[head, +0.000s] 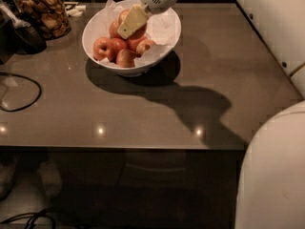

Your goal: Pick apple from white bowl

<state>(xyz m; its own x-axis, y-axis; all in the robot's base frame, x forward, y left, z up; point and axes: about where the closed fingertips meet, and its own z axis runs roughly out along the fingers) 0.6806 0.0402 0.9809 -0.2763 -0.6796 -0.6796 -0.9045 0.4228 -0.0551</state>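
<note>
The white bowl (125, 69) stands on the grey table at the back middle, lined with crumpled white paper. Several red-orange apples (102, 47) lie in it, mostly on its left and front side. My gripper (130, 24) reaches down from the top of the view into the bowl. Its pale yellow tip is right over the apples in the middle of the pile and hides part of them. I cannot tell whether it touches or holds an apple.
A glass jar of brown snacks (44, 11) stands at the back left, with a dark object (26, 36) beside it. A black cable (21, 104) loops at the left. The table's front edge (119, 148) runs across. My white body (274, 175) fills the right.
</note>
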